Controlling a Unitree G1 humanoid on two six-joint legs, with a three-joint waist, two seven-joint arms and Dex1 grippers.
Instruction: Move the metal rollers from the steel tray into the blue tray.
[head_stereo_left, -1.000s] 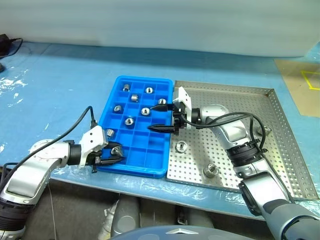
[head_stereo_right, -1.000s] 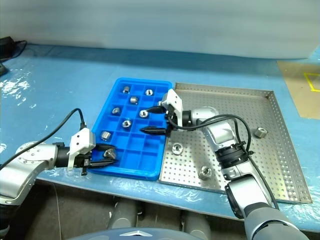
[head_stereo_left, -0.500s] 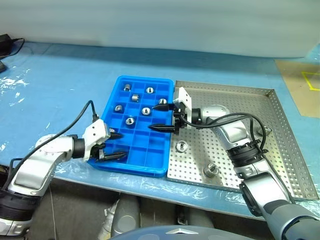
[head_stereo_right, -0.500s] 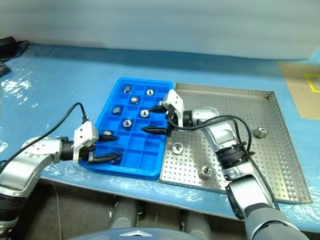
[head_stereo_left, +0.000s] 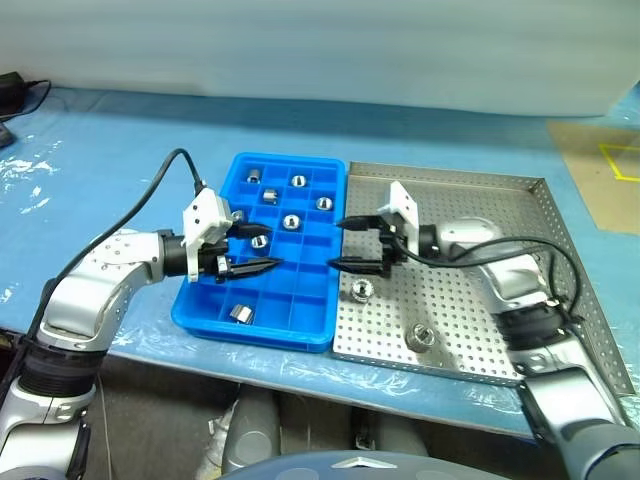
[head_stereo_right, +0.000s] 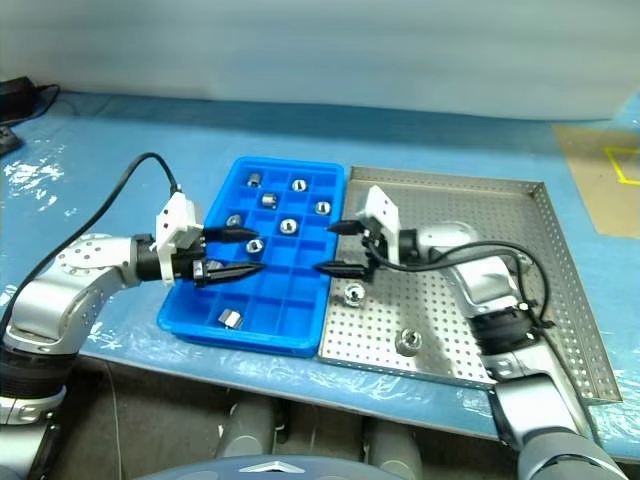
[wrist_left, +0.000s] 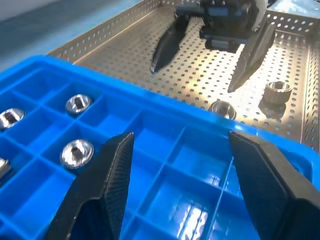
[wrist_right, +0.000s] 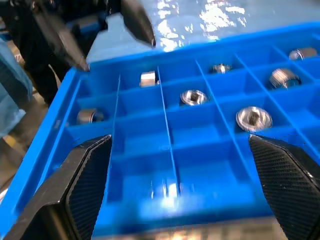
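Both arms reach inward, fingers apart and empty — left end effector (head_stereo_left: 252, 249) over the blue tray (head_stereo_left: 305, 325), right end effector (head_stereo_left: 352, 243) at the steel tray's (head_stereo_left: 560, 235) left edge. Metal rollers (head_stereo_left: 362, 290) lie in both trays.

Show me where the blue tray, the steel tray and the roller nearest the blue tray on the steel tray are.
blue tray (head_stereo_left: 252, 335): left eye view, on its near rim.
steel tray (head_stereo_left: 470, 178): left eye view, on its far rim.
nearest roller (head_stereo_left: 362, 290): left eye view, on its top face.
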